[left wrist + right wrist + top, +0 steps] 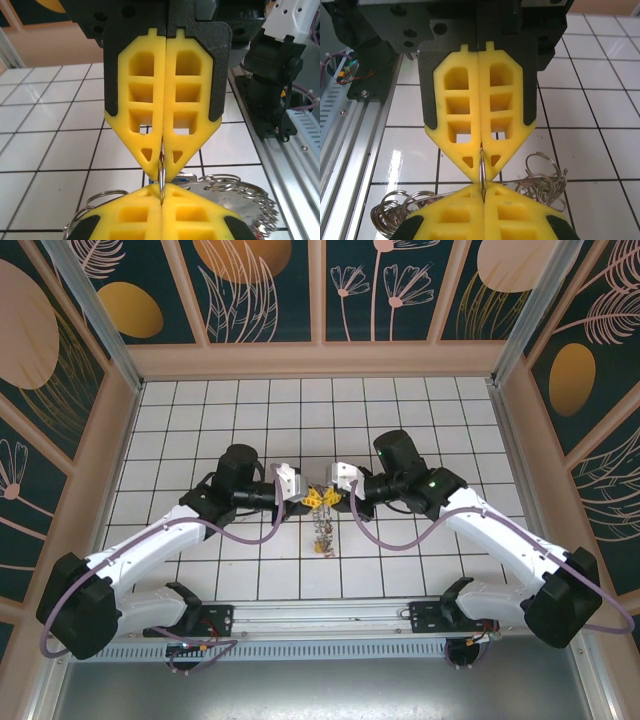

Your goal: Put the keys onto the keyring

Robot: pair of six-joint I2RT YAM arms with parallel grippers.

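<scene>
Both grippers meet tip to tip above the middle of the tiled floor. My left gripper [306, 498] [162, 190] is shut on the keyring [162, 172], a thin metal ring seen edge-on. My right gripper [338, 496] [483, 189] is shut on the same keyring [482, 170] from the opposite side. A cluster of small split rings [545, 177] [235, 182] hangs off it, dangling below the fingers as a bundle [322, 532]. A blue key head [186, 176] peeks out behind the fingertips. The other keys are hidden in the bundle.
White tiled floor [200, 420] walled by patterned panels. An aluminium rail [330, 615] runs along the near edge with both arm bases on it. Purple cables [390, 540] loop beside each forearm.
</scene>
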